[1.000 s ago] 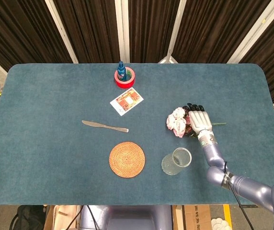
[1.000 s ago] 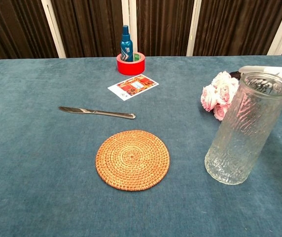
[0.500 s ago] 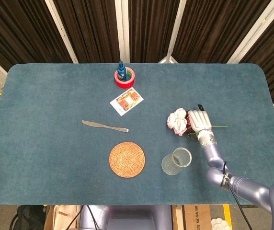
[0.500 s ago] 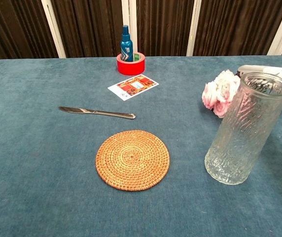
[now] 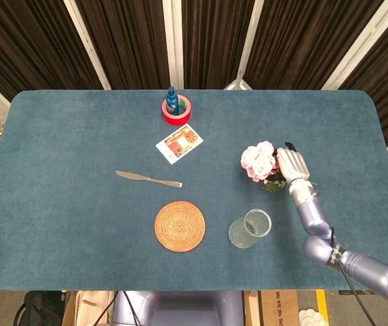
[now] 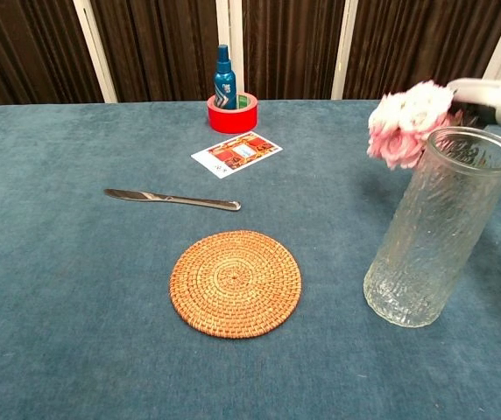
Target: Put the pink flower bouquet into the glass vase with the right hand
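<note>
Right hand: the right hand grips the pink flower bouquet, fingers wrapped round its stems, at the right side of the worktop; in the chest view only its edge shows at the frame's right border.
Bouquet: blooms point toward the robot's left, lifted off the cloth; in the chest view the blooms sit level with the vase rim and just behind it.
Glass vase: the glass vase stands upright near the front edge, nearer the robot than the bouquet, apart from the hand; nothing is in it.
Left hand: only a black fingertip shows, at the left edge of the head view.
Around: woven coaster left of the vase; butter knife lying flat behind the coaster; playing card further back; red tape roll near the far edge with a blue spray bottle standing in its hole. All lie well left of the bouquet.
In the way: nothing lies between bouquet and vase mouth.
Change: a second ago the bouquet lay on the cloth under the hand's spread fingers; now it is raised and shifted slightly back and right, the fingers closed. Vase and other things have not moved.
</note>
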